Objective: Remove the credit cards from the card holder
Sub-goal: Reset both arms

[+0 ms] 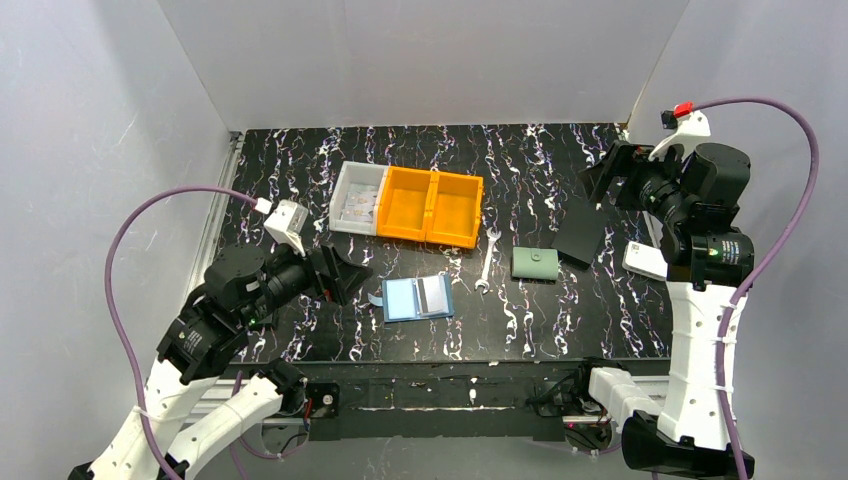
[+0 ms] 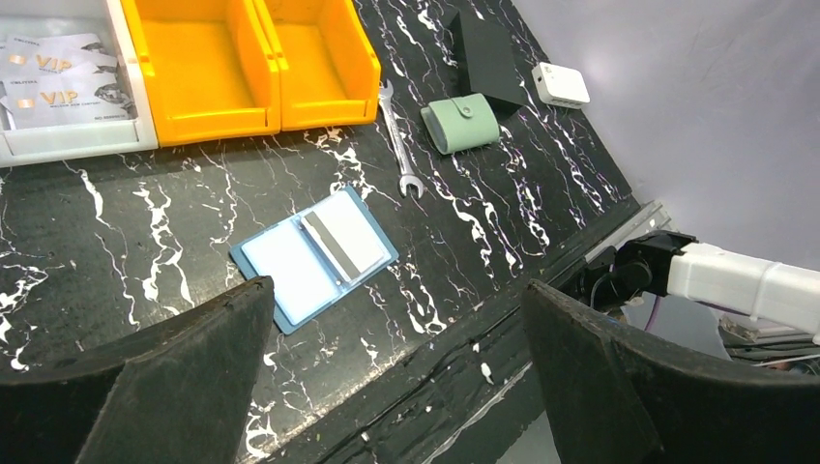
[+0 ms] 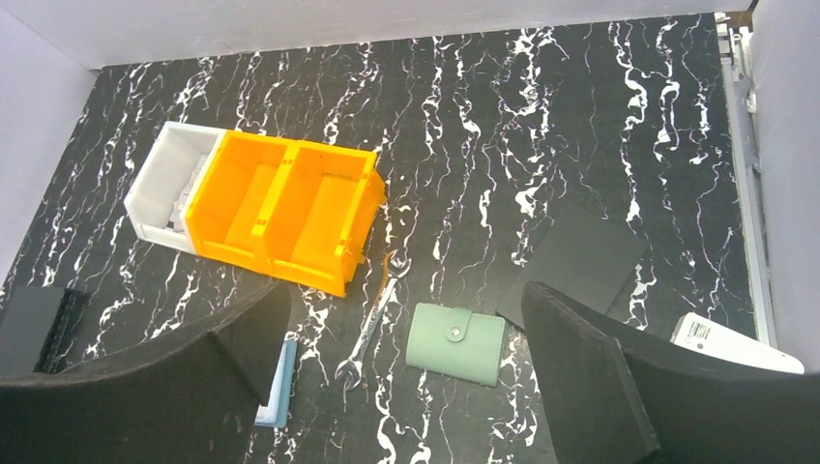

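Plain grey walls [image 1: 420, 60] box in a black, white-veined table [image 1: 300, 160]. The left pincer [image 1: 352, 280] and the right pincer [image 1: 598, 175] both hang spread wide, holding nothing. Orange bins [image 1: 430, 205] sit at 12 o'clock of the holder [image 1: 417, 298], which lies open near the centre. The right wrist view catches only the holder's corner behind a finger. A white bin [image 1: 358, 200] at 11 o'clock holds printed cards [image 2: 58, 82], illegible from above. A striped card [image 1: 433, 295] shows on the holder's right half.

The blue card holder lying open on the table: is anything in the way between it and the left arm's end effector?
Nothing visible. Only table surface lies between the open left end effector and the card holder; the wrench and orange bins lie clear of that path.
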